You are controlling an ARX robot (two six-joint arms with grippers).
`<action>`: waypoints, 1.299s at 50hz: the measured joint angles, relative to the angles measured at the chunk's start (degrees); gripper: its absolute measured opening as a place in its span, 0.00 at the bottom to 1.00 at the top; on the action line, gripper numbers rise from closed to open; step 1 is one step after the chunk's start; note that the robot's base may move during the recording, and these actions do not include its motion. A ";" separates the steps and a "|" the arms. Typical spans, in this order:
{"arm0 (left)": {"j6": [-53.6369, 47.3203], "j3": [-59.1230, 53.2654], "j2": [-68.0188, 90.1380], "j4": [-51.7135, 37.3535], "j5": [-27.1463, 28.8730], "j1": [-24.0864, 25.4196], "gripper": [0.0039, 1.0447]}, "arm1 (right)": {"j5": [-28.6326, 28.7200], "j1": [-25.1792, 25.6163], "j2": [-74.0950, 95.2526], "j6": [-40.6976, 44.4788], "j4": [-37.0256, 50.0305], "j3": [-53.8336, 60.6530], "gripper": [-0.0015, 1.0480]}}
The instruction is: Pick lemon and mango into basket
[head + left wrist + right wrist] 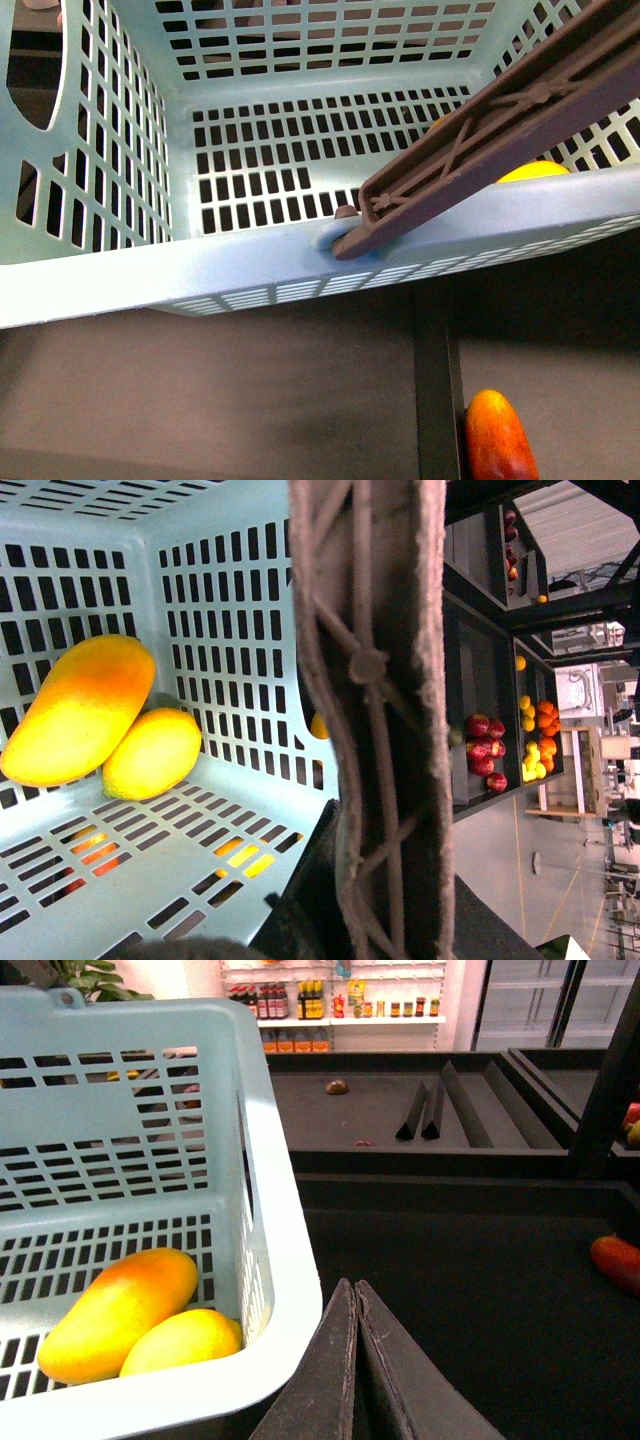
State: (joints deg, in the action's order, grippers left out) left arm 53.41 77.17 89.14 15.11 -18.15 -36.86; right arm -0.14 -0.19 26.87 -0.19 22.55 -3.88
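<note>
Right wrist view gives me the clearest read: the teal basket (pixel 270 1260) already holds two fruits lying side by side and touching on its slotted floor, a larger orange-yellow mango (pixel 120 1310) and a smaller plain yellow fruit (pixel 180 1345) tucked against it near the corner. I take the smaller one for the lemon, though its shape is close enough to a small mango that I can't be sure.

My right end effector (pixel 355 1360) sits just outside the basket wall with its fingers pressed together and nothing between them. The left wrist view shows the same pair of fruits against the basket's slotted wall, with the brown ribbed handle (pixel 370 710) crossing most of the picture; the left end effector's dark fingers show at the bottom, closed on the handle.

From the front camera I see only a yellow sliver of fruit behind the handle and, outside the basket, a red-orange mango-like fruit (pixel 497 435) lying on the dark shelf (pixel 250 400) below the near rim.

My judgement: if the small yellow fruit is the lemon, both items are in and the task looks essentially done, with only pulling the arms clear left. The fruit outside appears to be a spare.
</note>
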 joint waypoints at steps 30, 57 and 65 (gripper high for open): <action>-0.04 0.00 0.00 0.00 0.02 0.00 0.05 | 0.00 0.00 -12.48 0.00 -8.17 2.89 0.02; -0.04 0.00 0.00 0.00 0.04 0.00 0.05 | 0.04 0.00 -26.40 0.00 -22.47 2.86 0.02; -0.04 0.00 0.00 0.00 0.00 0.00 0.05 | 0.04 0.00 -26.49 0.00 -22.47 2.86 0.02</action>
State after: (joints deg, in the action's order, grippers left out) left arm 53.36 77.17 89.14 15.11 -18.15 -36.86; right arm -0.10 -0.19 0.38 -0.19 0.08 -1.02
